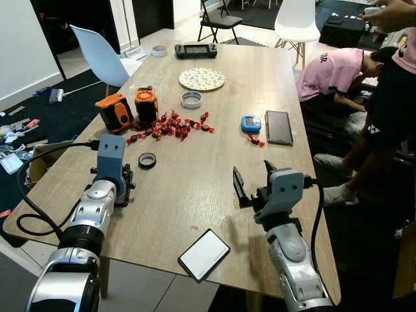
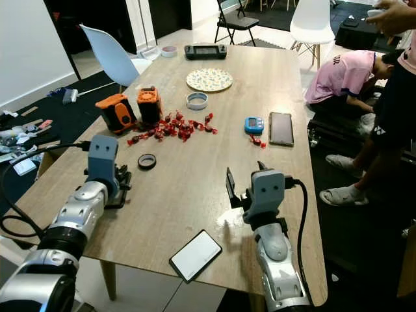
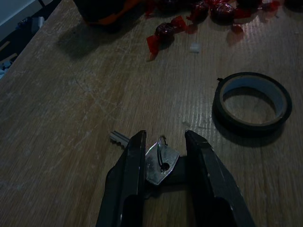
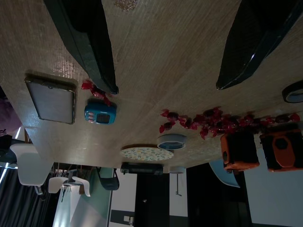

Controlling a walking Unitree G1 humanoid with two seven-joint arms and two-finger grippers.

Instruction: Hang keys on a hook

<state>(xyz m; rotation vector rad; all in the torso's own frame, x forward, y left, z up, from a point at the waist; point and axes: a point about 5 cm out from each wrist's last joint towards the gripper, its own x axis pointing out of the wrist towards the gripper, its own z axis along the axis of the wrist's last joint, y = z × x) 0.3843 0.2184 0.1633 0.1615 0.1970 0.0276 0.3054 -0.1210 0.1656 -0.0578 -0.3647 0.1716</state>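
**A:** Left gripper (image 3: 163,163) is down at the near left part of the wooden table (image 1: 195,175), and the wrist view shows the keys (image 3: 160,163) between its two black fingers. The fingers stand either side of the key head, close but, as far as I can tell, not squeezing yet.

**B:** So the risk is the pick itself?

**A:** I'd say so. Those keys are thin and up on the black stand; if the fingers close too high they may slide over the metal or flick it aside. The blade (image 3: 119,138) pokes out past one finger, so a lopsided pinch could let them swing or drop.

**B:** Anything nearby to bump?

**A:** A black tape roll (image 3: 252,101) sits near, and red wrapped sweets (image 1: 170,125) lie further up. The black stand with the hook is right at the left gripper.

**B:** And the right gripper (image 1: 255,179)?

**A:** Hovering over the near right side, fingers spread wide, holding nothing.
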